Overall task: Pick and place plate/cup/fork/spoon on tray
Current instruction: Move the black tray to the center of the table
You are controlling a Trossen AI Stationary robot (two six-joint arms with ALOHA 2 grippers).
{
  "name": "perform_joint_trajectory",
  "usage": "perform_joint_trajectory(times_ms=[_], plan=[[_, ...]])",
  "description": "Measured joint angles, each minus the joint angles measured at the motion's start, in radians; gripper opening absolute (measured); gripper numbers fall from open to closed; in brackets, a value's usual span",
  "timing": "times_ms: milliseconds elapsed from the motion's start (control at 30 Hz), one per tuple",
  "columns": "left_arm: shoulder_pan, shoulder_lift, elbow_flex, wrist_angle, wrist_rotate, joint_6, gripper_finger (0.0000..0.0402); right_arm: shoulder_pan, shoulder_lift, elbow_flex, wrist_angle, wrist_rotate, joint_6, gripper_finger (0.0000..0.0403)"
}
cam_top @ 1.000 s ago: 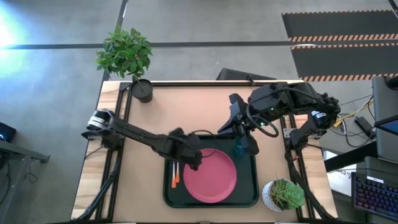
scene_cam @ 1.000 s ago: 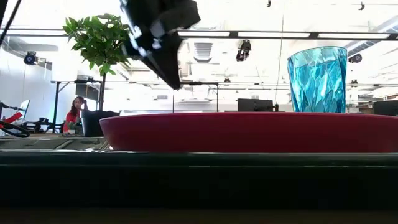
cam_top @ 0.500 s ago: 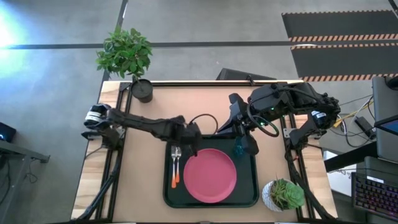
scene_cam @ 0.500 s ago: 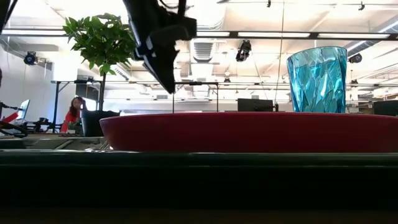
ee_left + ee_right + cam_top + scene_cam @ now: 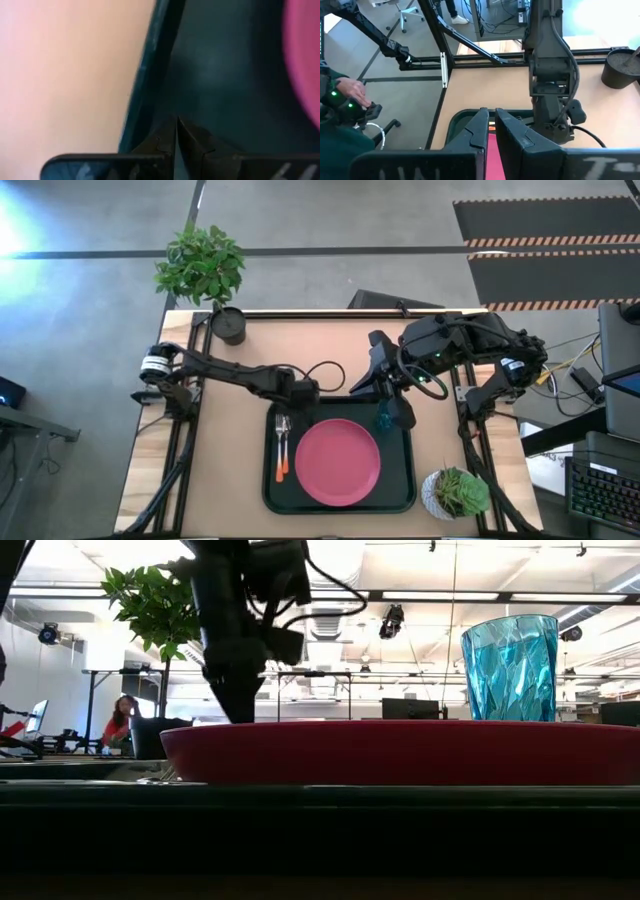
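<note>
Flanking the tray (image 5: 270, 495), a dark pot (image 5: 229, 325) and succulent (image 5: 453, 492) stand clear; both end effectors are closed, empty.

Left tool (image 5: 176, 131) fingers pressed together, tips over the dark tray (image 5: 225, 70) floor by its rim. Pale bench (image 5: 65, 75) alongside; pink plate (image 5: 305, 60) edge opposite.

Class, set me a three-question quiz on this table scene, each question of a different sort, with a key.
1. True or false: the plate lies on the tray.
2. Which stands beside the plate on the tray? A) dark pot B) cup C) succulent
3. Fill in: the fork and spoon have ____ handles.

Key: 1 true; 2 B; 3 orange.
</note>
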Motion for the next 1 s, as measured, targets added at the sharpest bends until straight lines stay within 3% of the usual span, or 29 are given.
perform_joint_trajectory(times_ms=[233, 1000], plan=[[0.016, 0.0, -0.045, 0.038, 0.058, 0.026, 0.0, 0.0, 0.0, 0.0, 0.0, 0.0, -0.003, 0.0022], [0.034, 0.0, -0.108, 0.132, 0.077, 0.047, 0.0, 0.0, 0.002, 0.0, -0.002, 0.001, -0.011, 0.0022]])
